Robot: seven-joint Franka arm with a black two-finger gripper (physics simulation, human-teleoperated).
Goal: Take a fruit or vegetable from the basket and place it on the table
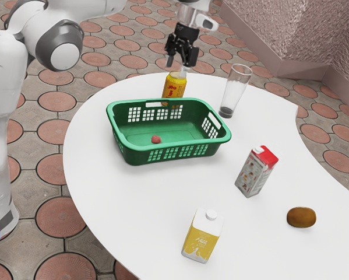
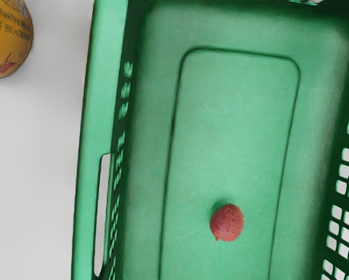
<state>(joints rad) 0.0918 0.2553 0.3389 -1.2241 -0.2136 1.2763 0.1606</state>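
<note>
"What does the exterior view give us?"

"Our black two-finger tool (image 1: pixel 180 62), fingers spread, high above the white worktop (image 1: pixel 133 210). Near the green plastic basket (image 1: pixel 136 148) we see a tall clear glass (image 1: pixel 235 90) and a red-topped patterned carton (image 1: pixel 256 172); farther from it, a yellow-and-white carton (image 1: pixel 203 238) and a brown oval fruit (image 1: pixel 301 217)."

"And the wrist view?"

"The basket's floor from above, with its rounded groove. The small round reddish fruit (image 2: pixel 227 222) lies inside that outline, apart from the walls. A yellow can with red lettering (image 2: pixel 5 41) stands beside the basket's slotted long wall."

"Edges and room?"

"The basket's raised rim surrounds our fruit, with space above it. Bare worktop stretches between the basket and the yellow-and-white carton, and a strip runs between the basket and the worktop's curved edge."
</note>
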